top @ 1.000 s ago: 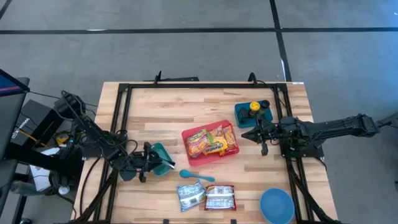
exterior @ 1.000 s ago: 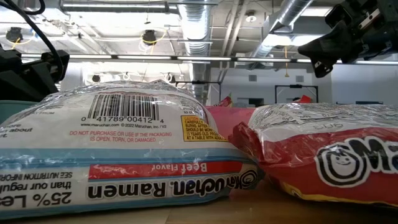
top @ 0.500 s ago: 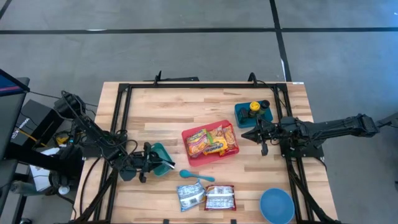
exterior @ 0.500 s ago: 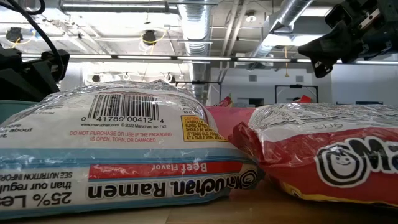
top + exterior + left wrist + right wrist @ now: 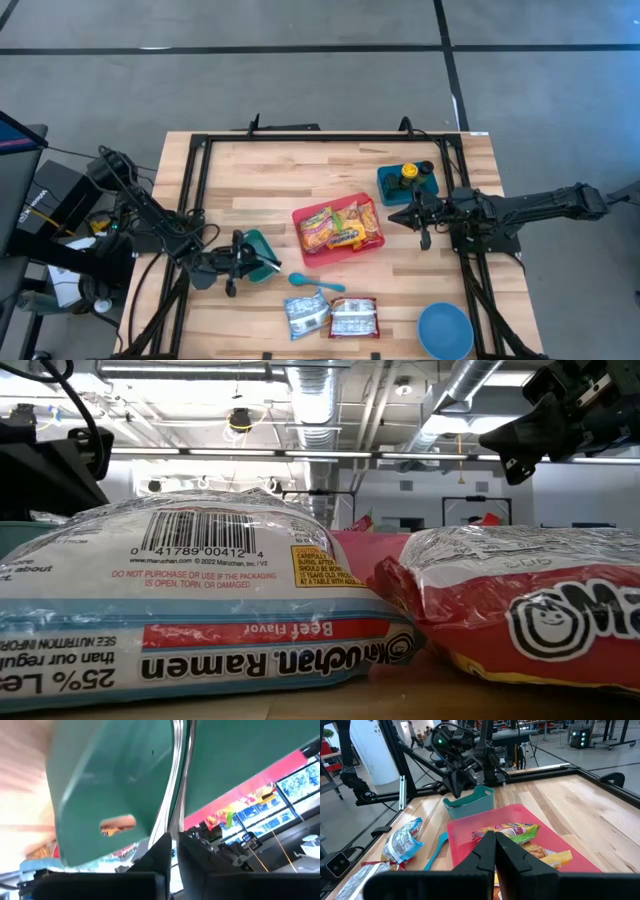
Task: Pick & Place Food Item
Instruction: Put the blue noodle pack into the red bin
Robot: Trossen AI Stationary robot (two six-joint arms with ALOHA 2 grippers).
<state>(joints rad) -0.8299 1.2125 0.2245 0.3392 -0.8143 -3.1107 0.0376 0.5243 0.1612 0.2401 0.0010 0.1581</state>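
Note:
A teal container (image 5: 260, 255) stands at the table's left, and my left gripper (image 5: 240, 262) is closing on metal utensils in it; both also show in the right wrist view (image 5: 469, 801). A red tray (image 5: 338, 229) at the table's middle holds several food packets (image 5: 342, 228). My right gripper (image 5: 420, 215) hovers shut and empty over the tray's right edge (image 5: 555, 832). Two ramen packets (image 5: 305, 314) (image 5: 352, 318) lie near the front edge and fill the low view (image 5: 200, 600) (image 5: 520, 610). My left gripper closes its two fingers on the handles of the metal utensils in the teal container. The fingers come level from the table's left. In the right wrist view the container's bottom (image 5: 470, 810) looks to be on the table.
A blue spoon (image 5: 315, 283) lies between the teal container and the ramen packets. A blue bowl (image 5: 445, 331) stands at the front right. A small blue tray (image 5: 392, 188) with a yellow and black item (image 5: 409, 174) stands at the right rear. A black frame (image 5: 300, 140) rims the table.
My left gripper has shifted a little toward the red tray, closing on the metal utensils in the teal container; its dark body shows larger at the low view's left edge. My right gripper has kept still.

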